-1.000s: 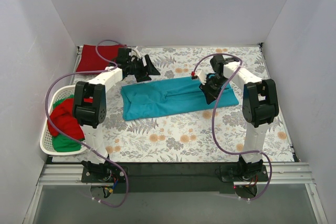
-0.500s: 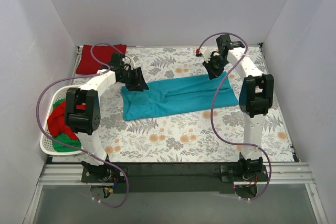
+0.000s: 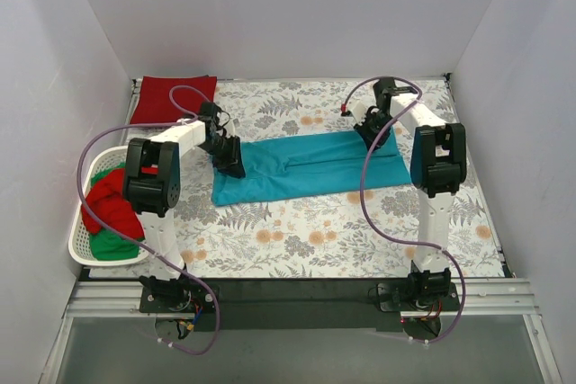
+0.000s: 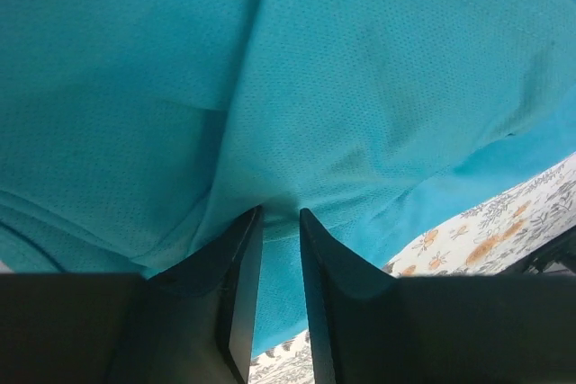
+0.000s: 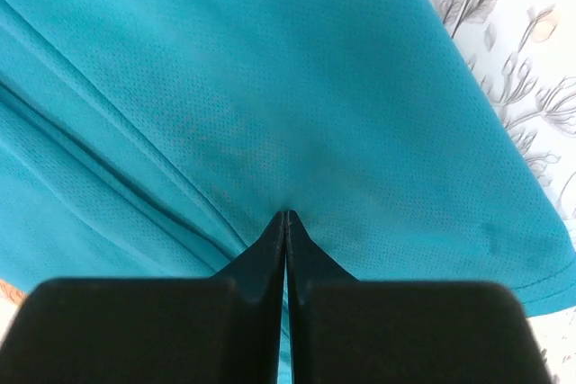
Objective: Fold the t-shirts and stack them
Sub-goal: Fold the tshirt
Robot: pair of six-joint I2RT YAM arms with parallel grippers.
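A teal t-shirt (image 3: pixel 306 165), folded into a long strip, lies across the middle of the floral tablecloth (image 3: pixel 315 240). My left gripper (image 3: pixel 231 157) sits at its left end. In the left wrist view its jaws (image 4: pixel 281 215) stand narrowly apart with the teal t-shirt (image 4: pixel 360 87) beneath the tips, not yet pinched. My right gripper (image 3: pixel 367 129) is down on the shirt, in from the far edge, near the right end. There its fingertips (image 5: pixel 286 214) are pressed together on puckered teal t-shirt (image 5: pixel 270 69). A folded dark red t-shirt (image 3: pixel 171 99) lies at the back left corner.
A white laundry basket (image 3: pixel 83 245) stands at the left edge, holding a crumpled red t-shirt (image 3: pixel 108 204) and a green one (image 3: pixel 115 245). White walls close in the table on three sides.
My left gripper dropped onto the teal shirt's left end and its jaws closed in. My right gripper left the shirt's right part, swung toward the back, then settled on the shirt in from the far edge.
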